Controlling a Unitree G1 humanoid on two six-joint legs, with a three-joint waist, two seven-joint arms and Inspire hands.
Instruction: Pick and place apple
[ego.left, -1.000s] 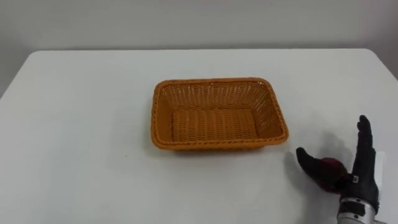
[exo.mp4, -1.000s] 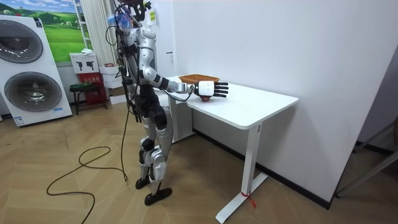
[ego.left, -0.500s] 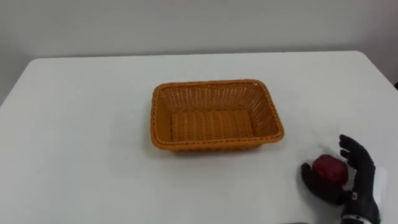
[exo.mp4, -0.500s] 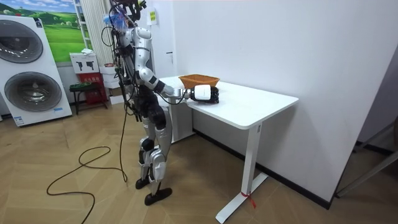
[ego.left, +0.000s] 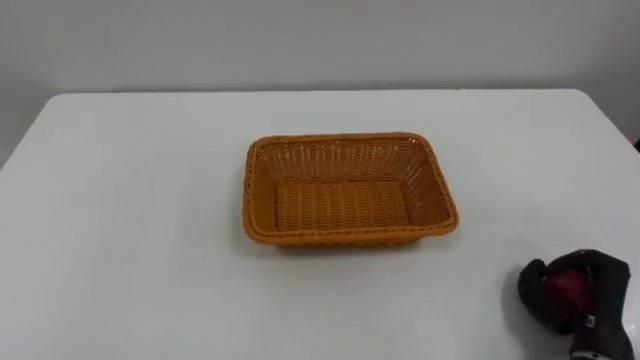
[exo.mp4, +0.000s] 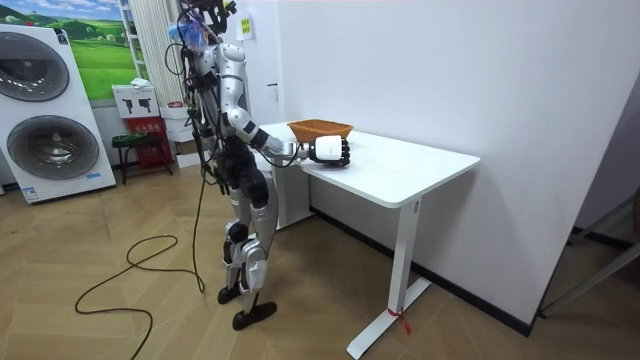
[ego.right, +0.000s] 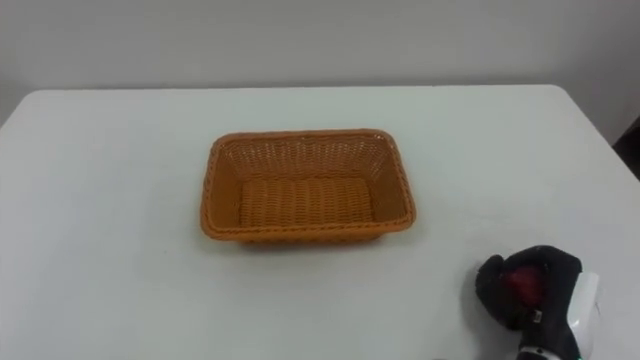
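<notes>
the apple (ego.left: 566, 288) is gripped in the right hand (ego.left: 604, 282), whose dark fingers and thumb are curled round it so that only a red patch is seen between them. the hand is placed at the near right corner of the white bench (ego.left: 130, 220), close to the right edge and near the front edge. whether the apple is resting on the surface or is lifted just off it cannot be told.

the orange woven basket (ego.left: 345, 139) is set near the middle of the bench, with its long sides running across the view and its woven bottom seen whole. its right rim is kept well apart from the hand, and a broad strip of open white surface is left between the basket's near right corner and the hand. wide open surface is also left to the basket's left, in front of it, and behind it up to the far edge.

in the room view the robot is seen standing upright at the end of the bench nearer the room view's left, with its right arm stretched over the bench top beside the basket. a washing machine (exo.mp4: 50, 110) is seen at the room view's left, well apart from the bench.
</notes>
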